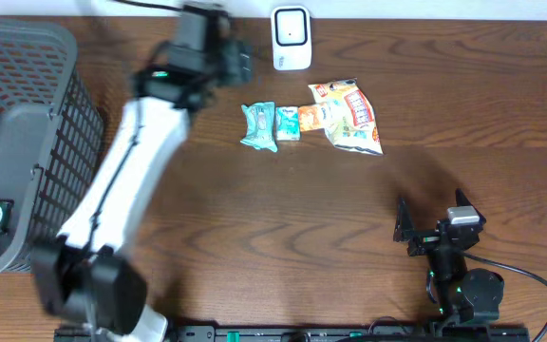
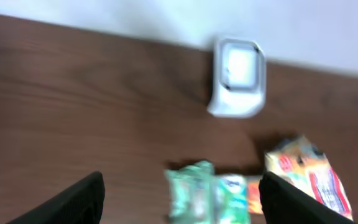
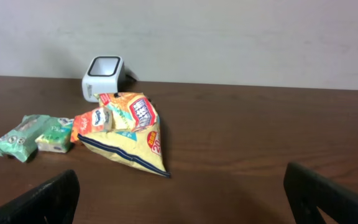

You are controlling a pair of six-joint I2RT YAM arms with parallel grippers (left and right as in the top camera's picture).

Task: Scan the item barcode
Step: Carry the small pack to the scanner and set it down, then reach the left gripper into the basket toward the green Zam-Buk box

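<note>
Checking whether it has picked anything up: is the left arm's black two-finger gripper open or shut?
Open. In the left wrist view the black two-finger left gripper shows its fingers wide apart, nothing held between them.

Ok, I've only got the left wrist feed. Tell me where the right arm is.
Observer: The right gripper is low on the right side of the table, its fingers open and holding nothing.
Operator: Now tell me what's off to the left.
Observer: A grey wire basket stands at the table's left edge, well away from the white scanner.
Operator: Give me the whole yellow bag; it's cut off for me.
Observer: The yellow snack bag lies whole on the table, right beside the orange packet, on the near side of the scanner.
</note>
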